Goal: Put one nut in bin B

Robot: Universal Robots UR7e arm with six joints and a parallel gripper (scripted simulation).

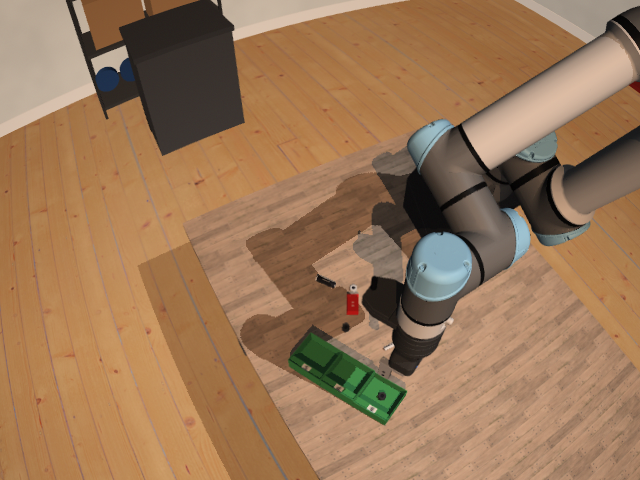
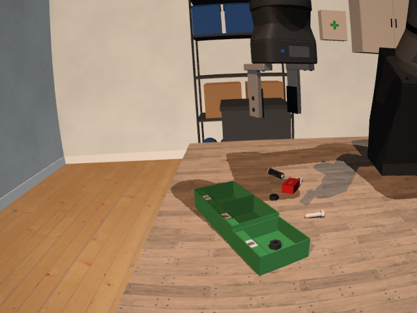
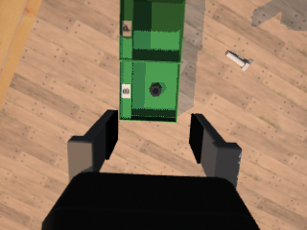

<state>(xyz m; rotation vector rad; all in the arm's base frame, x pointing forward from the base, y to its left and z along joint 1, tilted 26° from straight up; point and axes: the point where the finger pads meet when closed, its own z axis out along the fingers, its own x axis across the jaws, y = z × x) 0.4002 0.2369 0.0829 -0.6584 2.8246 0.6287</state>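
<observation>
Tabletop bin (image 2: 296, 250) labelled B holds one nut (image 2: 275, 244); pincer (image 2: 274, 97) gapes empty.

Two nuts (image 2: 275, 244) (image 2: 273, 196), three green bins (image 2: 262, 261), one bolt (image 2: 315, 214), one battery (image 2: 275, 173), one red block (image 2: 290, 186).

Bright, even light from above casts hard, jagged-edged arm shadows on the table (image 1: 516, 361) toward ten o'clock, without glare, while the top view bows straight lines near its edges and all views look slightly soft.
</observation>
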